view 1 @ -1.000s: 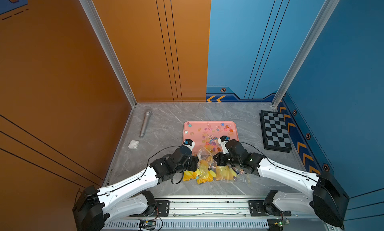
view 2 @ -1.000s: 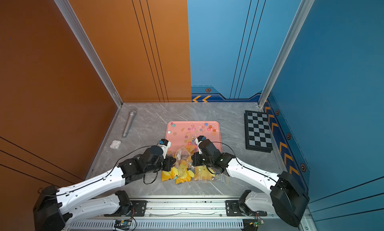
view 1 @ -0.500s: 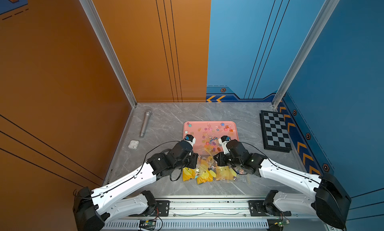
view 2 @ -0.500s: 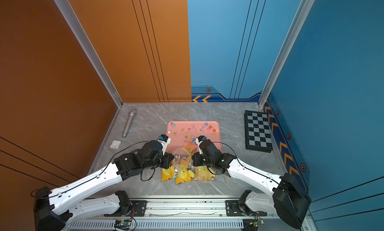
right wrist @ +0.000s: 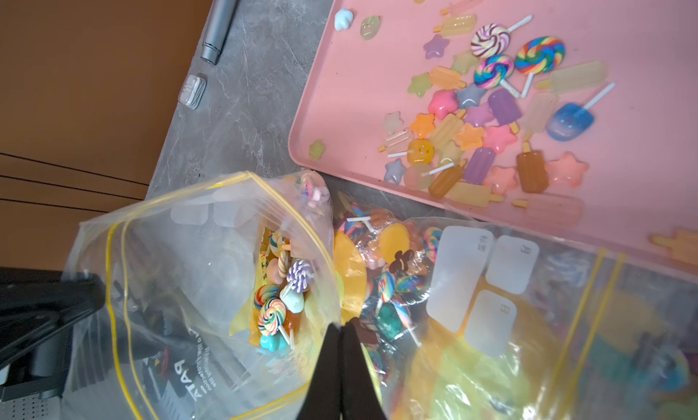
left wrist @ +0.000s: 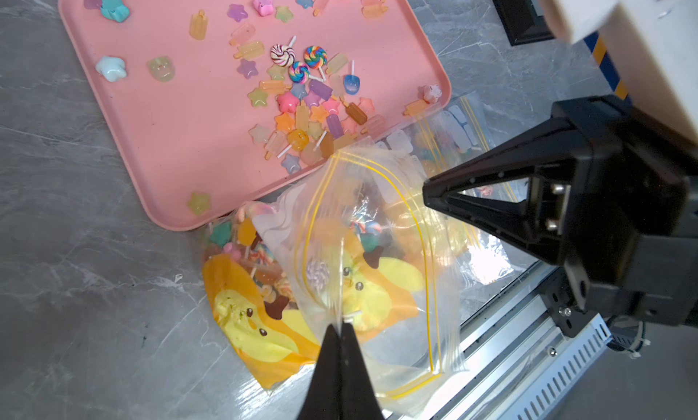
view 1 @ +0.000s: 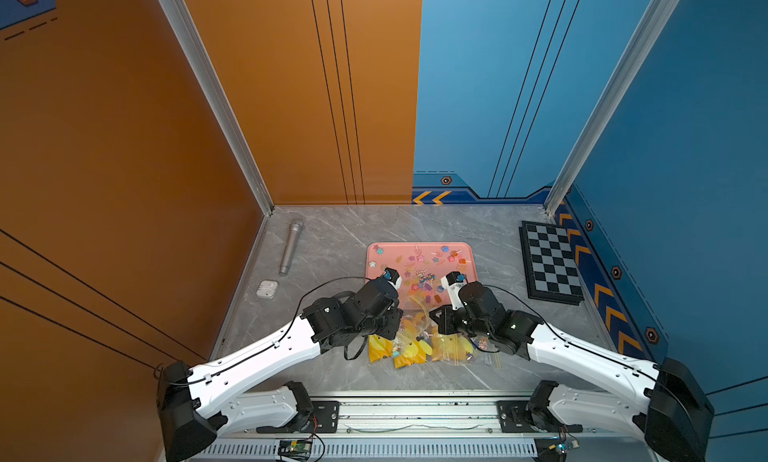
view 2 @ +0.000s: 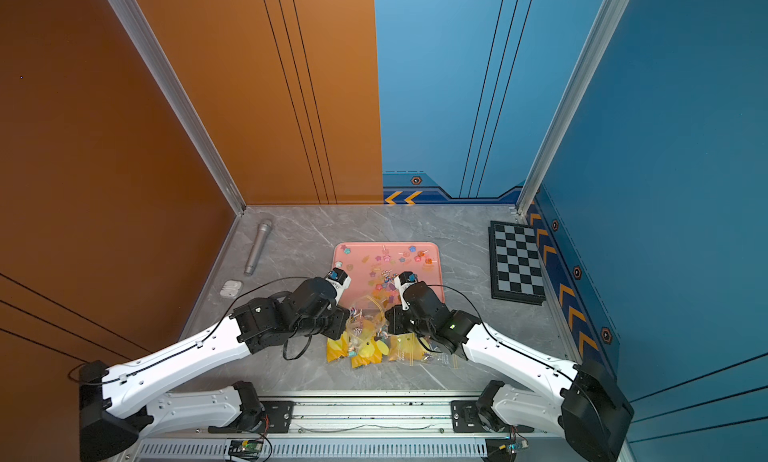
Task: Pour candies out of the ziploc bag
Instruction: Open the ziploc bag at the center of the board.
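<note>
A clear ziploc bag with yellow zip lines hangs between my two grippers, its mouth gaping upward. My left gripper is shut on one side of the bag's film. My right gripper is shut on the opposite side of the ziploc bag. A few candies, swirl lollipops among them, lie inside it. Many more candies are scattered on the tray. In both top views the ziploc bag sits at the tray's near edge.
More bags printed in yellow and orange lie on the table under the held one, with candies inside. A grey microphone and a white earbud case lie at the left. A chessboard is at the right. The metal rail runs along the front.
Both grippers have risen slightly with the bag between them, the left one more. Both grips are unchanged.
</note>
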